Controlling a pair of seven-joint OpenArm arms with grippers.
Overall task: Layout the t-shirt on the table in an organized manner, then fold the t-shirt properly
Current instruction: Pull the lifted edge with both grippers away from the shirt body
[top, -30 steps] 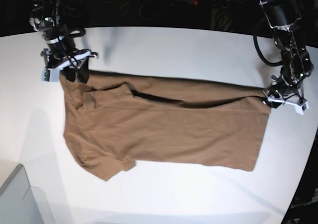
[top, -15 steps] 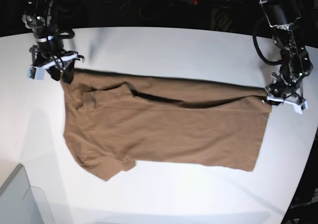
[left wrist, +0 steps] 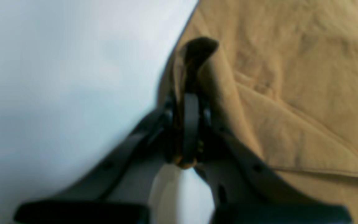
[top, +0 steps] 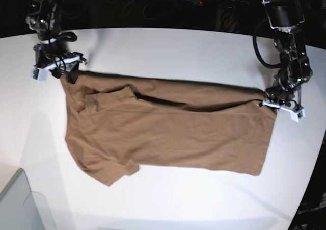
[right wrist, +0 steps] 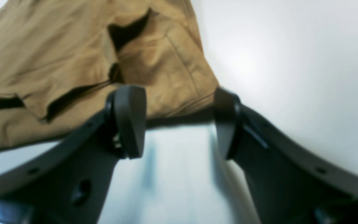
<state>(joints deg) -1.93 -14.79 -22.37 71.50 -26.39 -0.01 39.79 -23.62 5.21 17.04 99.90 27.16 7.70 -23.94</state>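
Your left gripper point(left wrist: 187, 102) pinches the shirt point(top: 168, 130) corner, likely to tension the hem, while your right gripper point(right wrist: 179, 123) gapes empty beside the sleeve on the table point(top: 178, 46).

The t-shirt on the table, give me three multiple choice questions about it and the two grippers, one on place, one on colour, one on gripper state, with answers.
1. Where does the left gripper meet the t-shirt?
A. at its edge
B. mid-panel
C. nowhere

2. What colour is the t-shirt?
A. blue
B. brown
C. white

3. How does the right gripper stand?
A. shut on cloth
B. open, nothing in its grip
C. out of view

Answers: 1 A, the left wrist view shows a pinched fold of cloth at the shirt's border beside the bare table. 2 B, tan-brown in every view. 3 B, the right wrist view shows the fingers spread with the shirt's edge between them, not yet gripped.
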